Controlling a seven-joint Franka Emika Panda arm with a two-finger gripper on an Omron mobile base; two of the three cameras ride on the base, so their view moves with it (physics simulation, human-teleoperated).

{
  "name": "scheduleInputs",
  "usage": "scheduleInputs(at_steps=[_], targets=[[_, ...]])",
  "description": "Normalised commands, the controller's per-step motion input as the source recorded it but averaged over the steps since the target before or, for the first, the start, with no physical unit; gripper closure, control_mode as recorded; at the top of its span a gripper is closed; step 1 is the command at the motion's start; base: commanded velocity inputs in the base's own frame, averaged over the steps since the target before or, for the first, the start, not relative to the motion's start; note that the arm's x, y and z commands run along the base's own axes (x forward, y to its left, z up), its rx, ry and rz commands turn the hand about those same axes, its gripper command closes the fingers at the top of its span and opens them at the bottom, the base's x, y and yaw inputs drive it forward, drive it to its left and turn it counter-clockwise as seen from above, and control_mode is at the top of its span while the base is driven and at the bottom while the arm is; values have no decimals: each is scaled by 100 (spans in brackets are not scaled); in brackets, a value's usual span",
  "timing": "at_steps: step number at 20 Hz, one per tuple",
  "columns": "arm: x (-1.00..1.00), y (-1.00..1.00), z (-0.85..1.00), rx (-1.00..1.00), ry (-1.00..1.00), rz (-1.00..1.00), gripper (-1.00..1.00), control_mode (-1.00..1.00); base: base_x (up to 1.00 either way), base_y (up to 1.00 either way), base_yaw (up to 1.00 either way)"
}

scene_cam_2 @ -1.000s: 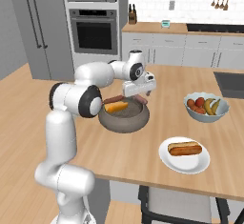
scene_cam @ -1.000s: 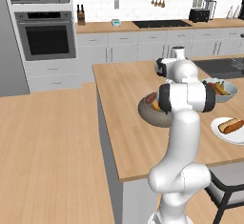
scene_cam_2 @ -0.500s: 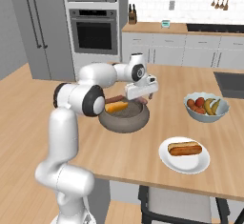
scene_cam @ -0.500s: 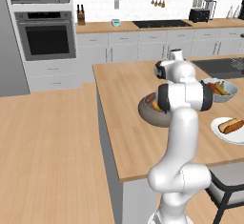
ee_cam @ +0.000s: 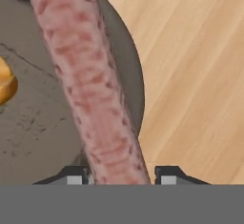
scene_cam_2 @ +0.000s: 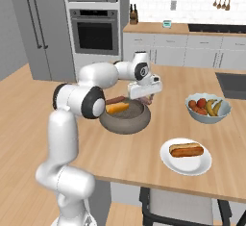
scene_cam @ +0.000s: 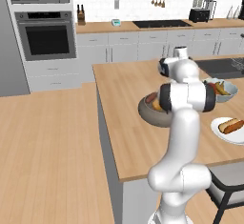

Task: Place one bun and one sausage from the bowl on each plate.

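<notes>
Gripper (scene_cam_2: pixel 147 98) sits low over the far edge of the bowl (scene_cam_2: pixel 126 122), arm bent over the island counter (scene_cam_2: pixel 158 138). In hand view the two fingertips (ee_cam: pixel 75 175) stand either side of a sausage (ee_cam: pixel 90 85), one tip at each flank, v. close to its skin; can't tell for sure if they press on it or just bracket it. Jaws roughly sausage-width apart, i.e. partly closed. The sausage runs straight away from the gripper, lying across the bowl's rim w/ its far end over the bowl interior.

Bun (scene_cam_2: pixel 117 107) lies inside the bowl, on the robot-side of the gripper, just beside the sausage; in hand view its orange end peeks in at the left (ee_cam: pixel 6 84). In left base view the bowl (scene_cam: pixel 153 114) is partly hidden behind the arm, sausage end and bun visible inside it.

Plate (scene_cam_2: pixel 186 161) w/ a bun-and-sausage already on it (scene_cam_2: pixel 185 149) lies nearer the robot than the gripper and off to its right, well apart from the bowl. Fruit bowl (scene_cam_2: pixel 208 113) w/ mixed fruit stands to the gripper's right, apart from both.
</notes>
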Motion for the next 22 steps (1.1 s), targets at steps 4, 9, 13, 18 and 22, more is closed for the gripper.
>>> scheduleInputs(at_steps=[4,9,13,18,22], targets=[[-100,-97,70,16,-30,-5,100,-100,0,0,0],[-100,-96,15,10,-17,-23,100,-100,0,0,0],[-96,-17,0,11,-3,-63,100,-100,0,0,0],[-52,0,0,10,5,-89,100,-100,0,0,0],[-2,-11,-3,11,35,-94,100,-100,0,0,0]])
